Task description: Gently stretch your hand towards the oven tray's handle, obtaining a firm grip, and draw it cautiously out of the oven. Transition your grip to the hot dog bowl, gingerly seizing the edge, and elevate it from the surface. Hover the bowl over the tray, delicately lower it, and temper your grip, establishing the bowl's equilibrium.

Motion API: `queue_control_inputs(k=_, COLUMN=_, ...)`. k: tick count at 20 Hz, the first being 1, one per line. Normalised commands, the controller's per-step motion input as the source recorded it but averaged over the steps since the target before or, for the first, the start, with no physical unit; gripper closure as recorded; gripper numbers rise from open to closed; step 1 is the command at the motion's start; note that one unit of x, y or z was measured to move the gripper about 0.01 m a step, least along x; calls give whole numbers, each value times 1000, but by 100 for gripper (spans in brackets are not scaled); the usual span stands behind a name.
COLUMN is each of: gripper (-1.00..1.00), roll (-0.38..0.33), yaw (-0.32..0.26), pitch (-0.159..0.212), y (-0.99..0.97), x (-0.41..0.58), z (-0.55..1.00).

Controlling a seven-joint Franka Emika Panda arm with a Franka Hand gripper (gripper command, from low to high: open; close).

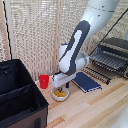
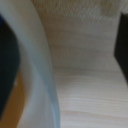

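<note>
The hot dog bowl (image 1: 61, 95), small and white with yellow-orange pieces inside, sits on the wooden table (image 1: 85, 107). My gripper (image 1: 60, 88) points down right over the bowl's edge, and its dark fingers show below the arm. The wrist view is a blurred close-up of the bowl's white rim (image 2: 42, 75), with yellow food (image 2: 11, 107) on one side and bare wood on the other. The oven (image 1: 116, 46) stands at the exterior view's right. The oven tray (image 1: 106, 61) sticks out of its front, and the tray's handle (image 1: 98, 75) is the dark bar at its near edge.
A red cup (image 1: 44, 81) stands just to the exterior view's left of the bowl. A dark blue book (image 1: 86, 81) lies between the bowl and the tray. A large black fabric bin (image 1: 17, 97) fills the lower left. A woven screen (image 1: 40, 35) backs the table.
</note>
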Motion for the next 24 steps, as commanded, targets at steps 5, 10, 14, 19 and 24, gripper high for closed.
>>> queue_control_inputs(k=5, gripper=100, roll=-7, yaw=-6, pitch=59, y=38, x=-1, z=-27)
queue_control_inputs(k=10, gripper=100, roll=-3, yaw=11, pitch=-6, y=95, x=55, z=-10)
queue_control_inputs(k=14, gripper=100, roll=17, yaw=-27, pitch=-33, y=0, x=39, z=254)
queue_control_inputs(k=19, gripper=100, roll=86, yaw=-48, pitch=-4, y=-11, x=15, z=650)
queue_control_inputs(k=24, gripper=100, roll=100, yaw=-56, pitch=0, y=-2, x=172, z=725)
